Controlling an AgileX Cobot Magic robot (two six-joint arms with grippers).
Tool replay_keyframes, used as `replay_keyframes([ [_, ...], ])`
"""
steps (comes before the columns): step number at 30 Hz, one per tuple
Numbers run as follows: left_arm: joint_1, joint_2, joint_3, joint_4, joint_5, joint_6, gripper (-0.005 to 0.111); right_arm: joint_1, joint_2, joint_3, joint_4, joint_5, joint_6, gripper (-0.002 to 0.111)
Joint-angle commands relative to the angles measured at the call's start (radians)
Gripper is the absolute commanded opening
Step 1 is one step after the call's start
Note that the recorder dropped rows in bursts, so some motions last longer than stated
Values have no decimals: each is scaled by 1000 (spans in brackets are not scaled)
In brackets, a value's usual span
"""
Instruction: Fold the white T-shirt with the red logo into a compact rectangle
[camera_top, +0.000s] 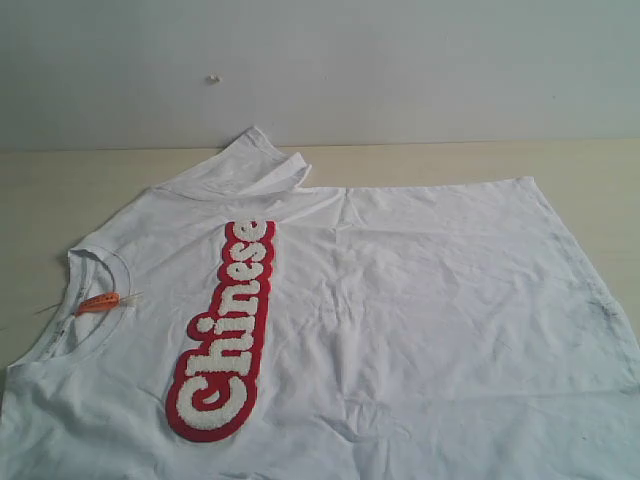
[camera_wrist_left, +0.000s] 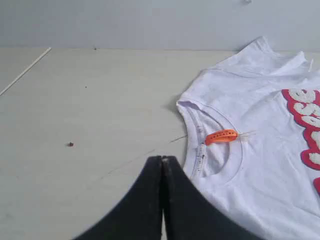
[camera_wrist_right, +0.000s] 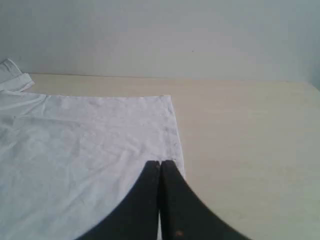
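Note:
The white T-shirt (camera_top: 400, 320) lies spread flat on the table, neck at the left, hem at the right. Its red logo (camera_top: 225, 330) spelling "Chinese" runs across the chest, and an orange neck tag (camera_top: 99, 302) sits inside the collar. One sleeve (camera_top: 245, 165) lies folded at the back. No gripper shows in the exterior view. My left gripper (camera_wrist_left: 163, 159) is shut with nothing in it, over bare table just beside the collar (camera_wrist_left: 200, 145). Shut and holding nothing as well, my right gripper (camera_wrist_right: 160, 163) hovers over the shirt (camera_wrist_right: 75, 150) close to its hem edge.
The pale wooden table (camera_top: 590, 165) runs back to a grey wall (camera_top: 400, 60). Bare tabletop (camera_wrist_left: 75, 110) lies beside the collar and past the hem (camera_wrist_right: 240, 150). A small dark speck (camera_wrist_left: 70, 144) rests on the table. The shirt's near part runs off the exterior view's lower edge.

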Motion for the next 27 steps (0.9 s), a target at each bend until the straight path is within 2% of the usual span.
replay_keyframes([
  [1,0,-4,0,-6,-12,-2,0,-4,-5,4,-6,-13,-1,0],
  [5,0,-4,0,-6,-12,-2,0,-4,-5,4,-8,-13,-8,0],
  [10,0,-4,0,78,-43,38,0,-4,-5,4,-8,-58,-8,0],
  [16,0,-4,0,48,-270,0,0,-4,-5,4,0,-292,-8,0],
  [21,0,-4,0,48,-398,-8,0,-4,-5,4,1,-498,-2,0],
  [24,0,-4,0,47,-536,-124,0,-4,-5,4,3,-601,34,0],
  [27,0,-4,0,47,-632,-330,0,-4,-5,4,2,-670,119,0],
])
